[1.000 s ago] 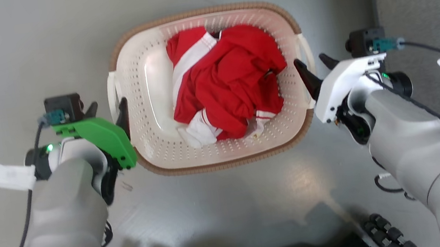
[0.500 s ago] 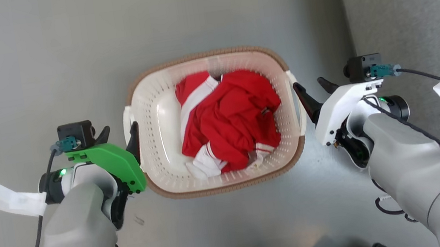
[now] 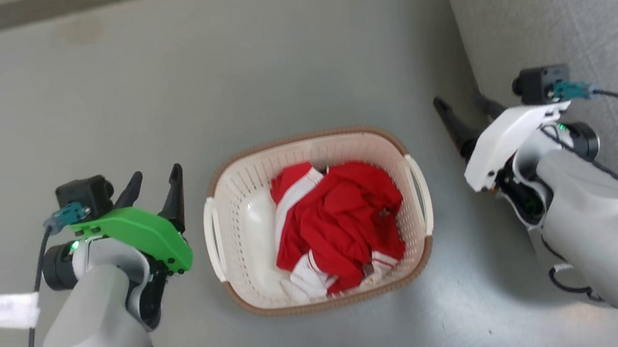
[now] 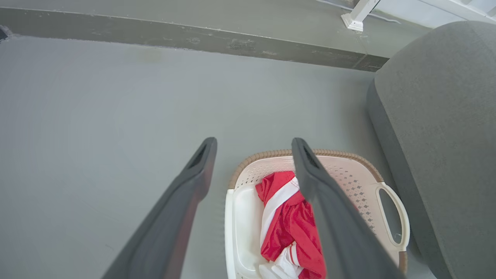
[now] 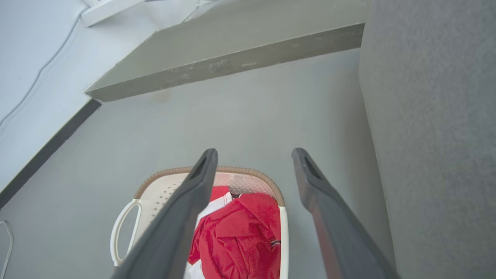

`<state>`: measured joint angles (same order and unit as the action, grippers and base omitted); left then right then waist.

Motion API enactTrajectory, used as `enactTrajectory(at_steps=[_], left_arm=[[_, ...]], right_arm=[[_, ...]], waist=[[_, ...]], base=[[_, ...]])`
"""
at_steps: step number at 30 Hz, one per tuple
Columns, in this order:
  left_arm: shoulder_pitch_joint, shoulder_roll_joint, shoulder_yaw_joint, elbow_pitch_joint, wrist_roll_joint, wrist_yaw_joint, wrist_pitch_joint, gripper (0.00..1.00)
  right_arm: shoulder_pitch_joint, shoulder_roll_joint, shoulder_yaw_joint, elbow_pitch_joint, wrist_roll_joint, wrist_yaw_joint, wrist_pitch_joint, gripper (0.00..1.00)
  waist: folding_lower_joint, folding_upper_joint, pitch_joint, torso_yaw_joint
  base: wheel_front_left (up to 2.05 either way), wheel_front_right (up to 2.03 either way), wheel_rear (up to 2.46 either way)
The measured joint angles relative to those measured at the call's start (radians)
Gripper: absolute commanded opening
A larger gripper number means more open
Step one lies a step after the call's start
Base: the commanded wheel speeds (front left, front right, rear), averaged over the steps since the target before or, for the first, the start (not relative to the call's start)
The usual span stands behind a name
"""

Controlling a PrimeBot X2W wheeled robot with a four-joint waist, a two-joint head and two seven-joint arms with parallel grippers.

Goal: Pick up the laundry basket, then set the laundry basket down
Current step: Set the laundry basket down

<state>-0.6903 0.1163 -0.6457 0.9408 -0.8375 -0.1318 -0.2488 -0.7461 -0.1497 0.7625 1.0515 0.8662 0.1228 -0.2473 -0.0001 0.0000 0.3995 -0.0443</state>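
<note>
Laundry basket (image 3: 241, 207) rests on the floor (image 3: 270, 70), red clothing (image 3: 339, 217) inside. We find left pincer (image 3: 156, 172) and right pincer (image 3: 457, 99) spread apart, flanking it, touching nothing.

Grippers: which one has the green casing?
The left gripper, left of the laundry basket, has the green casing; the right gripper has a white one.

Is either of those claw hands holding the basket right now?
No: in the head view the left gripper and right gripper are open, with bare floor between each and the laundry basket.
</note>
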Motion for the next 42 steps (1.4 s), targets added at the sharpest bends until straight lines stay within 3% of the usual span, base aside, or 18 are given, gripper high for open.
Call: enactTrajectory(at_steps=[12,24,29,42], left_arm=[[0.147,0.029,0.163,-0.202,0.072,0.011,0.0,1.0],[0.31,0.043,0.289,-0.408,0.183,0.055,0.0,1.0],[0.367,0.042,0.343,-0.496,0.211,0.072,0.0,1.0],[0.504,0.028,0.397,-0.615,0.297,0.09,-0.003,1.0]], right_arm=[[0.127,-0.044,-0.147,-0.239,-0.106,-0.046,-0.001,1.0],[0.294,-0.071,-0.259,-0.456,-0.24,-0.082,-0.003,1.0],[0.355,-0.073,-0.325,-0.552,-0.285,-0.116,-0.003,1.0],[0.49,-0.078,-0.417,-0.695,-0.381,-0.145,-0.005,1.0]], waist=[[0.0,0.0,-0.173,0.014],[0.0,0.0,-0.323,0.019],[0.0,0.0,-0.361,0.021],[0.0,0.0,-0.386,0.016]], base=[[0.0,0.0,0.0],[0.0,0.0,0.0],[0.0,0.0,0.0],[0.0,0.0,0.0]])
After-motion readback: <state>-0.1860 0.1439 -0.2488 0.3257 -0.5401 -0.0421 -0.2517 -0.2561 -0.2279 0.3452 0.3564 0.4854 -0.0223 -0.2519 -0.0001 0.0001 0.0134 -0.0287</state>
